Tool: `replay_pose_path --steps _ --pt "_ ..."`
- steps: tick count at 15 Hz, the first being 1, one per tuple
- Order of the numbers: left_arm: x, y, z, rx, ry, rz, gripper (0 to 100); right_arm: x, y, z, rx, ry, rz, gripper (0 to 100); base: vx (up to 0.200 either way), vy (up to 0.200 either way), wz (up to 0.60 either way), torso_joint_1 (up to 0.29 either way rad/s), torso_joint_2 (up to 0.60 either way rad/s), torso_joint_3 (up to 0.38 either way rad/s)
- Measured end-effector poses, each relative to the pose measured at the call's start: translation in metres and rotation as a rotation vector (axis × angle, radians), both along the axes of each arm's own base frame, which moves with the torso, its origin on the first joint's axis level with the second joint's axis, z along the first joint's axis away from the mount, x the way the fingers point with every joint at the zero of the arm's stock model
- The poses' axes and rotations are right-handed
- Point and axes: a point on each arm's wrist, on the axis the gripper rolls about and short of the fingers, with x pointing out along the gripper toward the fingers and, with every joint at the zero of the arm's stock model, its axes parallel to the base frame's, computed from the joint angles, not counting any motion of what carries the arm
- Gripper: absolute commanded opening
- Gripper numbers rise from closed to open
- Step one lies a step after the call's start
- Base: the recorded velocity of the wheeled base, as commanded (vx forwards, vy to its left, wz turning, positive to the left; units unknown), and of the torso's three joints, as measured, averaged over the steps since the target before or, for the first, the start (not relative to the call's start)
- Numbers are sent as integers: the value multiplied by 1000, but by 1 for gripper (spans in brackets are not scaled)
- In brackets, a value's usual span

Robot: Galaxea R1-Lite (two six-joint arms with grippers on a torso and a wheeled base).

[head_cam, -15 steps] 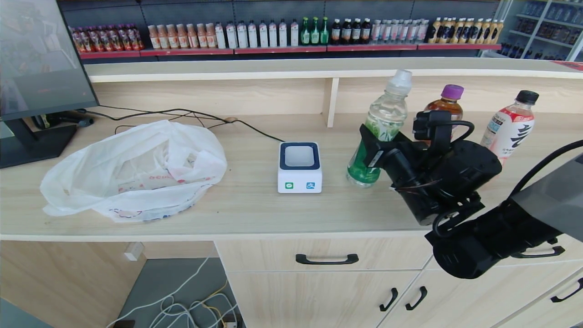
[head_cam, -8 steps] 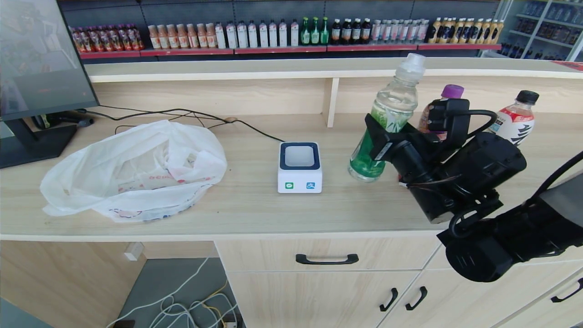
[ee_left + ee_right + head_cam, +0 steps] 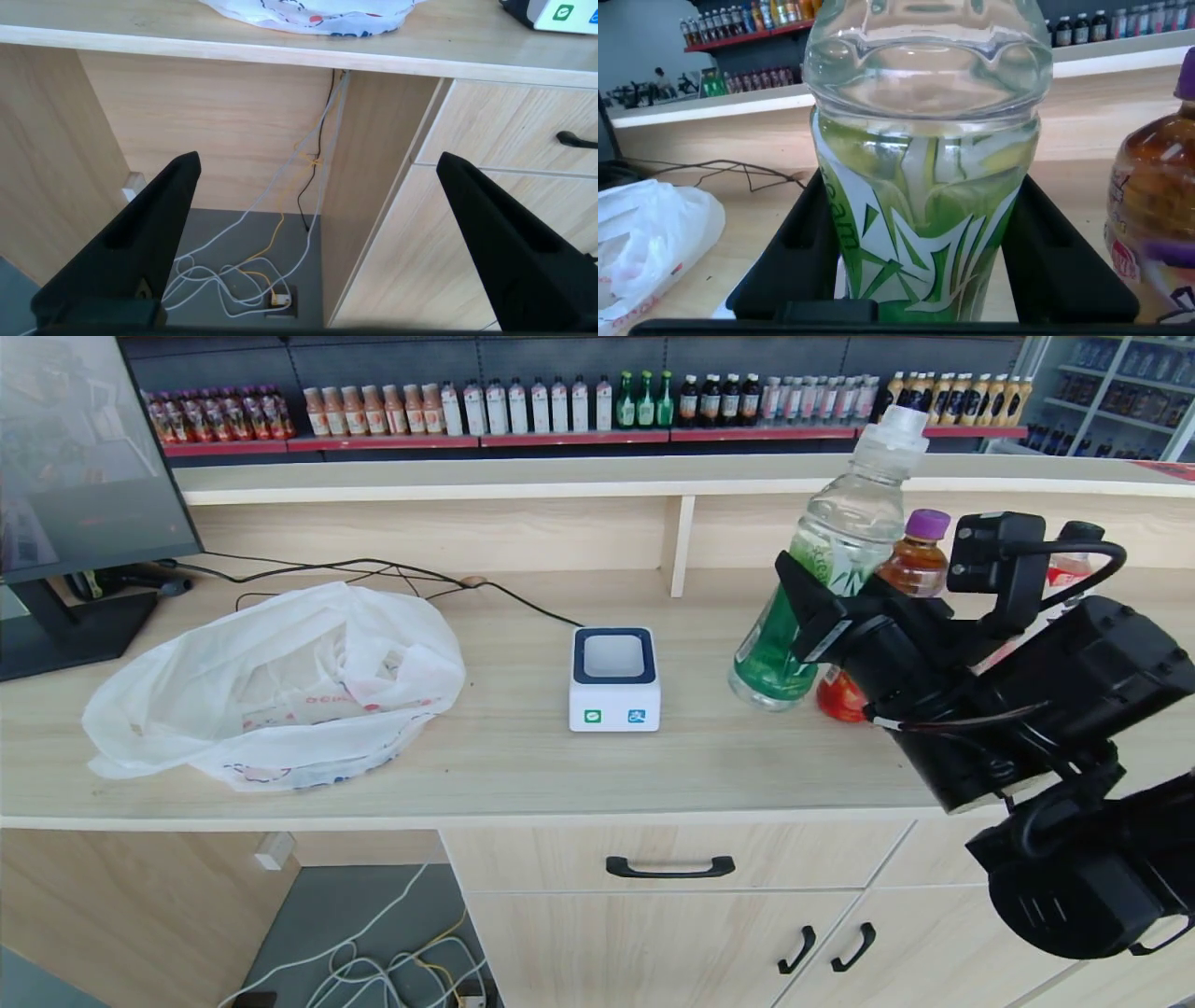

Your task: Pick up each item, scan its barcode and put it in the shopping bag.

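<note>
A clear bottle with a green label (image 3: 810, 588) hangs tilted above the counter's right side, and my right gripper (image 3: 805, 609) is shut on its lower half. In the right wrist view the green-label bottle (image 3: 924, 187) sits between the two black fingers (image 3: 789, 252). A white barcode scanner (image 3: 613, 679) stands at the counter's middle, left of the bottle. The white shopping bag (image 3: 280, 681) lies open on the left. My left gripper (image 3: 318, 243) hangs open below the counter, facing the cabinet front.
A purple-capped amber bottle (image 3: 910, 569) and a black-capped white bottle (image 3: 1074, 555) stand behind my right arm. A monitor (image 3: 84, 476) stands at the far left with cables (image 3: 373, 569) running behind the bag. A raised shelf edge (image 3: 597, 485) runs along the back.
My right gripper has lifted the green-label bottle off the counter and carried it up and to the right. The left arm, bag and scanner have not moved.
</note>
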Motion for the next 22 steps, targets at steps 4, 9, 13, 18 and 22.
replay_pose_path --steps 4,9,13,18,22 --pt "0 0 0 0 0 0 100 -40 -6 18 24 -40 57 0 0 0 0 0 0 0" --pt "0 0 0 -1 0 0 100 -93 -18 22 50 -41 161 0 0 0 0 0 0 0" --pt "0 0 0 0 0 1 100 -133 -43 7 86 10 332 0 0 0 0 0 0 0" --pt "0 0 0 0 0 0 100 -146 -52 -5 136 76 447 0 0 0 0 0 0 0" --pt "0 0 0 -1 0 0 100 -132 -36 4 134 78 628 0 0 0 0 0 0 0"
